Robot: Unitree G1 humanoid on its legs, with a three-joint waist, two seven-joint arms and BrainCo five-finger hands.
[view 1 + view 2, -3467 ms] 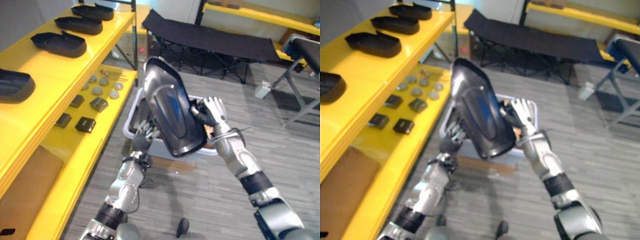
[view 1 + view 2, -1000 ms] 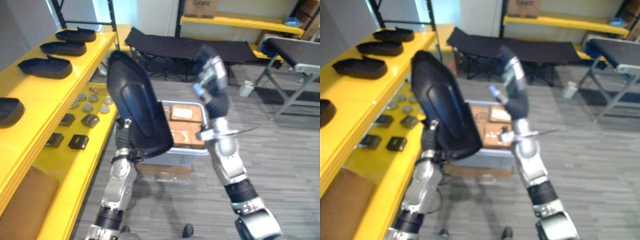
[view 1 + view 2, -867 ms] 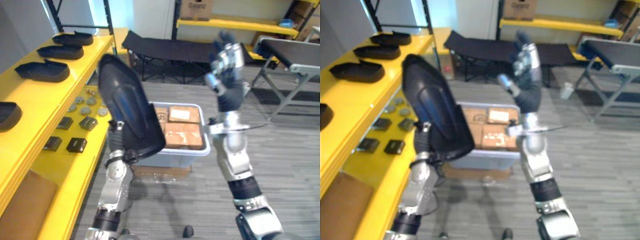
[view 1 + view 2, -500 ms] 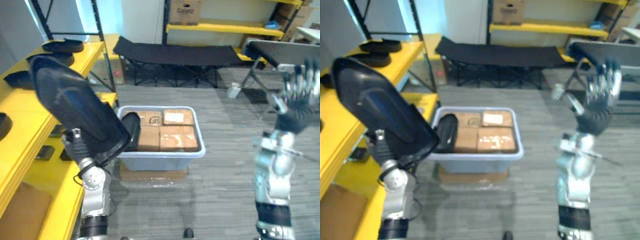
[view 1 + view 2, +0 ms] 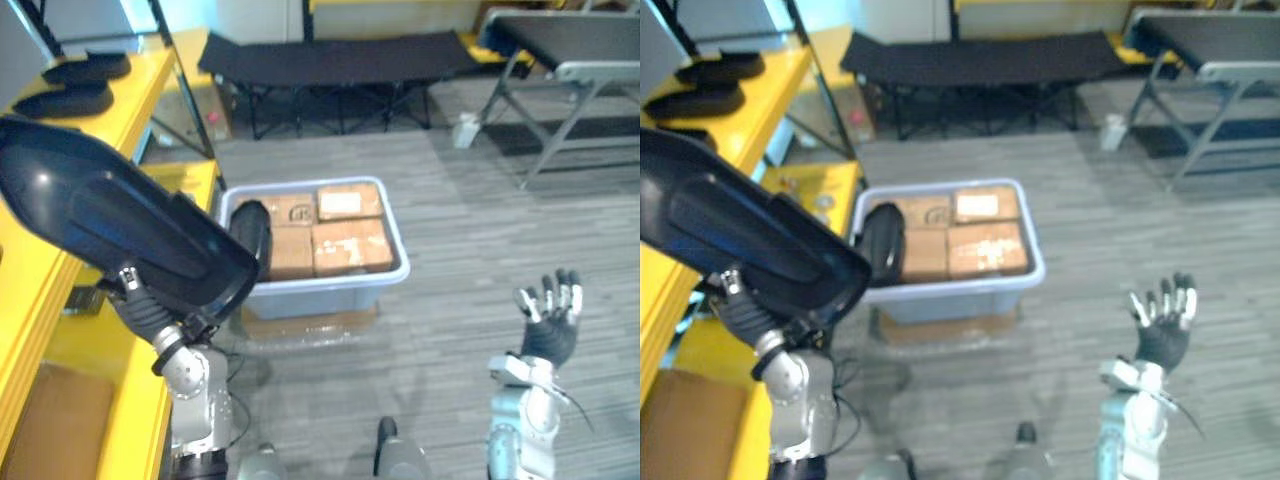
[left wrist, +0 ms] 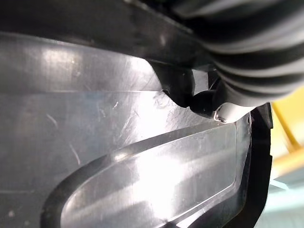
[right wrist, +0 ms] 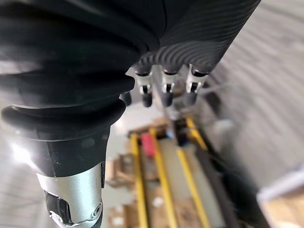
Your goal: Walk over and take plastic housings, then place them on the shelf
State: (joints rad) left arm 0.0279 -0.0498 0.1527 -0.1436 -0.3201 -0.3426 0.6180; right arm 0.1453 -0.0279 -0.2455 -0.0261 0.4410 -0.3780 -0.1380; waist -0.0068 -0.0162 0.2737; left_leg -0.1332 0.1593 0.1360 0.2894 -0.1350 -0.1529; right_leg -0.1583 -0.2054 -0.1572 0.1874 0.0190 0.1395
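- We see the left robot hand (image 5: 138,303) raised just to the left of the grey bin (image 5: 330,290), forearm upright, carrying a big black plastic housing (image 5: 110,225).
- The housing lies tilted behind this robot hand, which shows in front of it with fingers and thumb closed on its lower edge. It hangs over the yellow shelf (image 5: 60,330) left of the bin.
- The right robot hand (image 5: 548,318) is held up to the right of the bin and nearer the robot, spread wide, pointing upward and empty.
- In the bin we see cardboard boxes (image 5: 345,245), with a second housing (image 5: 250,228) standing at the left end.
- More housings (image 5: 70,100) lie on the shelf's top level, beyond the bin's left side.
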